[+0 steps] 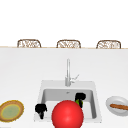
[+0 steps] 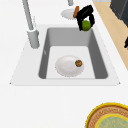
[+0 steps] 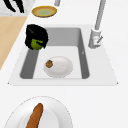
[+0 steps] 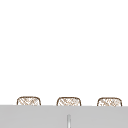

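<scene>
Right hand curled around small round green fruit, clear above grey sink basin; white plate below. Left hand open, idle beside.

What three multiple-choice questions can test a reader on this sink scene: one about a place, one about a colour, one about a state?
1. Where is the white plate?
A. in the sink basin
B. on the counter
C. under a hand

2. What colour is the round fruit in the right hand?
A. red
B. green
C. orange

3. How are the right hand's fingers?
A. straight
B. curled round the fruit
C. flat on the counter

Answers: 1 A, the plate lies on the basin floor; 2 B, the side views show it green; 3 B, black fingers wrap it.
</scene>
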{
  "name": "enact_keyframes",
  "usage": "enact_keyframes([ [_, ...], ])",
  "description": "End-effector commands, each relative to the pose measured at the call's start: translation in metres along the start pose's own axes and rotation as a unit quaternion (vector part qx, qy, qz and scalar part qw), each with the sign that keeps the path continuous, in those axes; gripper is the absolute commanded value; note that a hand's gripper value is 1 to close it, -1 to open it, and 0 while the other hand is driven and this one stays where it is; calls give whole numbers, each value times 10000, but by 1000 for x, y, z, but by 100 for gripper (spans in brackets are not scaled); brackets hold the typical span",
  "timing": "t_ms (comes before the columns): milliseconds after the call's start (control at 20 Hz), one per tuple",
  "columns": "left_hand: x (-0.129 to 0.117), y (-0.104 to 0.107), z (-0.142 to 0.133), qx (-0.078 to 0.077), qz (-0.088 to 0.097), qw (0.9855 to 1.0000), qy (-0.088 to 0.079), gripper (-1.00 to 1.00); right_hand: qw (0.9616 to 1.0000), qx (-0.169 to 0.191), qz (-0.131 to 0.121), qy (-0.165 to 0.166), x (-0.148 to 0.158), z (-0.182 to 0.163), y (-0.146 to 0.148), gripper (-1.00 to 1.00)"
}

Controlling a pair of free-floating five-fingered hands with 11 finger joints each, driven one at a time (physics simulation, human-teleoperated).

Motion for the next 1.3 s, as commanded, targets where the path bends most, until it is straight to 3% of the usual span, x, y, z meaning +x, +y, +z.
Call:
enact_keyframes([
  [0, 0, 0, 0, 0, 0, 10000, 0, 0, 9999, -98, 35, 1, 0, -35, 18, 100],
  [1000, 0, 0, 0, 0, 0, 10000, 0, 0, 10000, -16, 30, 26, 27, -236, 111, 100],
  [1250, 0, 0, 0, 0, 0, 10000, 0, 0, 9998, -112, -57, 127, 15, -276, 137, 100],
])
